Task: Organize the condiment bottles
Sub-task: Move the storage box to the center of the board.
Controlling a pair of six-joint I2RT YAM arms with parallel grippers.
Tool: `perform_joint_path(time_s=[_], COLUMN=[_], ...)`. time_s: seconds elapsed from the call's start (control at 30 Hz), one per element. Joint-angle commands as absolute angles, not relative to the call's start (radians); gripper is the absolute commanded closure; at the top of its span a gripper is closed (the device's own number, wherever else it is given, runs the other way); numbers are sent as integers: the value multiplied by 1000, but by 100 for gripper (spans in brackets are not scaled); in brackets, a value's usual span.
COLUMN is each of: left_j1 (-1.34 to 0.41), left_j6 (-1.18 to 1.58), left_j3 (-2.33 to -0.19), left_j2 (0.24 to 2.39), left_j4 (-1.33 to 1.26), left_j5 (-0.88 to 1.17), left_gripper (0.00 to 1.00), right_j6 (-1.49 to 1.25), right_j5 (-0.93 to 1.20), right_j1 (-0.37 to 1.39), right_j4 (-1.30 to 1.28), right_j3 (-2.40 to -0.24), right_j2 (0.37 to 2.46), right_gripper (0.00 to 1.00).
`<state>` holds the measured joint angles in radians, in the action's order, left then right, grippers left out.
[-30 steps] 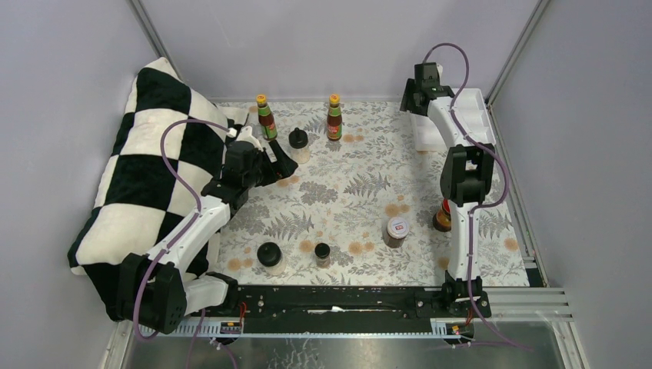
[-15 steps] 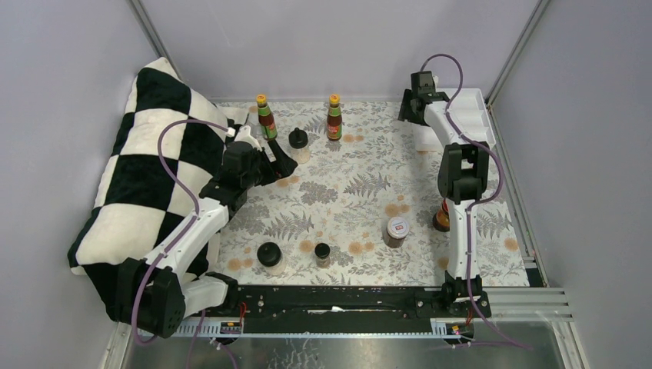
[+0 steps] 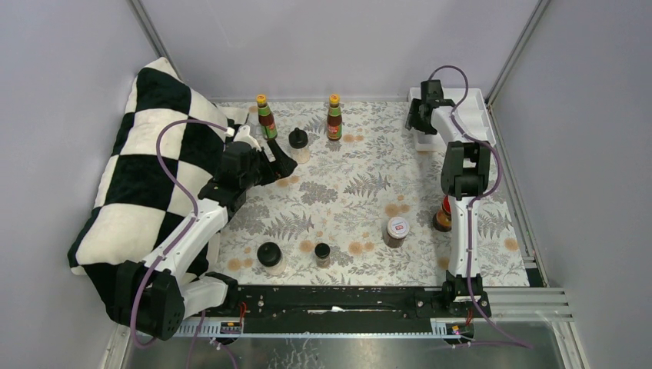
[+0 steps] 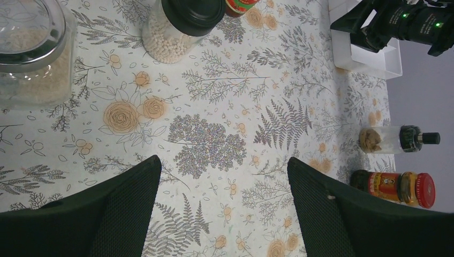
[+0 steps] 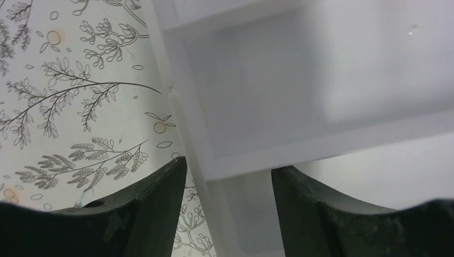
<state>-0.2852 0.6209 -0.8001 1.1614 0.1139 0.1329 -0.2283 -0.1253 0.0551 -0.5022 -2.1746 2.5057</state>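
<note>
Scattered, but every one upright.
At the back stood the left sauce bottle (image 3: 265, 117) and right sauce bottle (image 3: 334, 118) — orange-capped, green-labelled — a bean jar (image 3: 298, 144) between them; nearer sat a big black-lidded jar (image 3: 269, 256), small black-lidded jar (image 3: 322, 254), white-lidded jar (image 3: 397, 229) and red-capped jar (image 3: 442, 220).

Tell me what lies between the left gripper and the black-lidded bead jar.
Only bare floral tablecloth separates the left gripper and that jar, in the left wrist view.

The scene is lit brightly and evenly from above. Only short, soft shadows are cast on the floral cloth (image 3: 346, 192) left of the white tray (image 3: 478, 106). Inside the tray, detail is washed out, and one soft-edged shadow is seen.
</note>
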Motion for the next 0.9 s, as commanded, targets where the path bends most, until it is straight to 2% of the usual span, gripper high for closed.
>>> perform_joint_path(time_s=[0.0,0.17,0.33,0.43,0.63,0.87], left_j1=[-284,-288,-298,-304,-307,-308], left_j6=[600,606,612,614,615,611], left_j3=[-824,-821,-819,-822,-813,-811], left_j2=[1137,1137,1132,1128,1106,1046], left_j4=[118,118,122,132,148,192], left_j5=[129,125,116,107,95,78], left_gripper=[9,9,10,10,10,10], right_j6=[-210,-209,-223,-228,-226,-227], right_j5=[-67,-56,-45,-44,-69,-105], right_j1=[48,48,53,70,149,239], right_j4=[-492,-505,-495,-485,-472,-410], right_j3=[-2228,-2215,-2163,-2123,-2032,-1892], right_j2=[2541,2539,2502,2473,2410,2335], right_gripper=[37,48,68,75,83,86])
